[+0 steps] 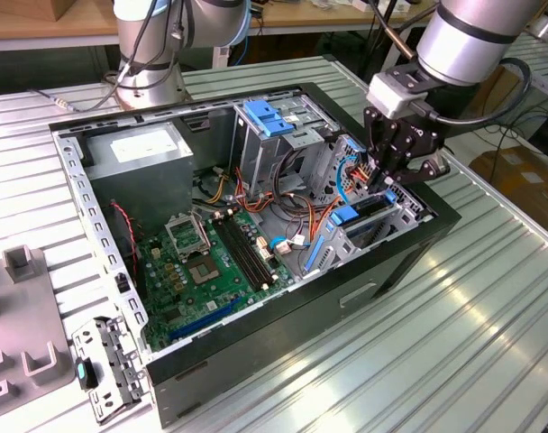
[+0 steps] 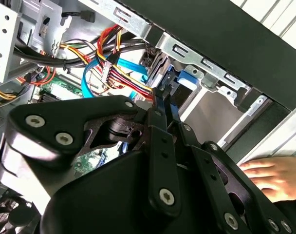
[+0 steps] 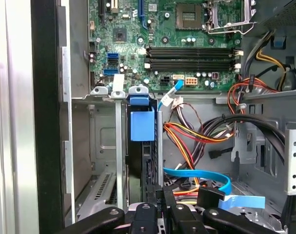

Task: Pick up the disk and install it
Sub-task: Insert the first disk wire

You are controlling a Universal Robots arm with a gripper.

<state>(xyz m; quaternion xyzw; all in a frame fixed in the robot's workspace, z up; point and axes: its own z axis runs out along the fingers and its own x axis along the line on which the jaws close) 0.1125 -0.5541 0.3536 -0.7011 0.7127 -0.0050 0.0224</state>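
**Disk going into the drive bay, not yet released**

In the exterior view, the gripper [image 1: 388, 177] is reaching into the open computer case [image 1: 283, 311] at the drive cage.

In the second wrist view, its fingers [image 2: 160, 105] are pinching the disk's edge.

In the first wrist view, the disk [image 3: 142, 146] is standing on edge, largely inside the bay; letting go is remaining.

matt black hand [image 1: 388, 177], ribbed metal table [image 1: 490, 298]

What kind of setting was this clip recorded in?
Probably a robotics lab or workshop: an open black desktop computer case lies on a ribbed aluminium table, the black gripper reaching inside, wooden benches behind.
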